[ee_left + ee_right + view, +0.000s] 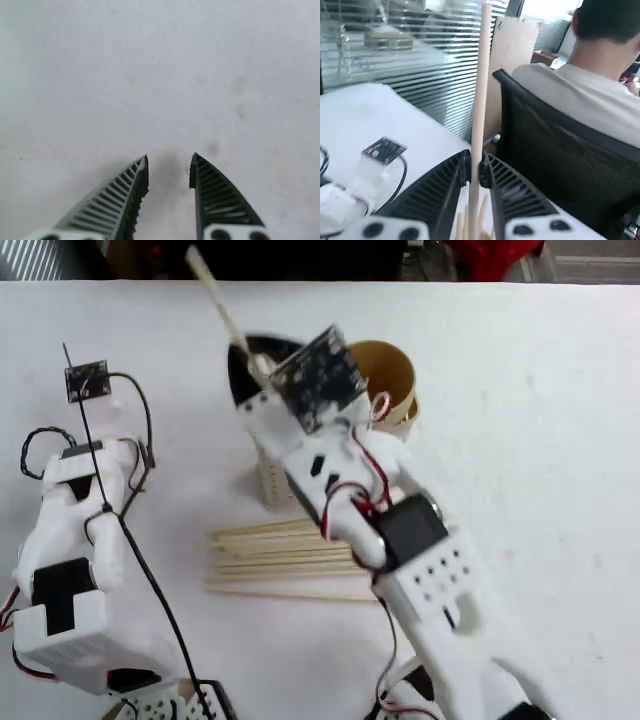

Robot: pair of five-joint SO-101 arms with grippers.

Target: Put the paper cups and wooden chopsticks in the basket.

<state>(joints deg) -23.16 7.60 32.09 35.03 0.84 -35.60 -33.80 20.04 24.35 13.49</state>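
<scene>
Right gripper (pixel 476 162): its fingers are clamped on a single chopstick (pixel 481 90), and it is held just above the basket (pixel 272 480).
Chopstick: it is gripped low on its length, so most of it stands up over the jaws, with the top tilted away from the basket.
Basket: only a strip of woven wall is seen under the arm, and the mouth is largely hidden.
Step in hand: it is judged that the stick is being delivered into the basket.
Doing it well: the lower tip should be brought inside the basket's rim and the stick righted before the jaws are eased. So much length above the grip could tip it out over the rim.
Chopstick pile (pixel 280 560): the sticks lie flat on the table (pixel 540 390) just beside the basket, not yet collected.
Paper cup (pixel 392 370): it stands upright at the basket's right end. Contact cannot be told.
Left gripper (pixel 168 161): its fingers are spread with nothing between them, over bare table well apart from the basket.
</scene>
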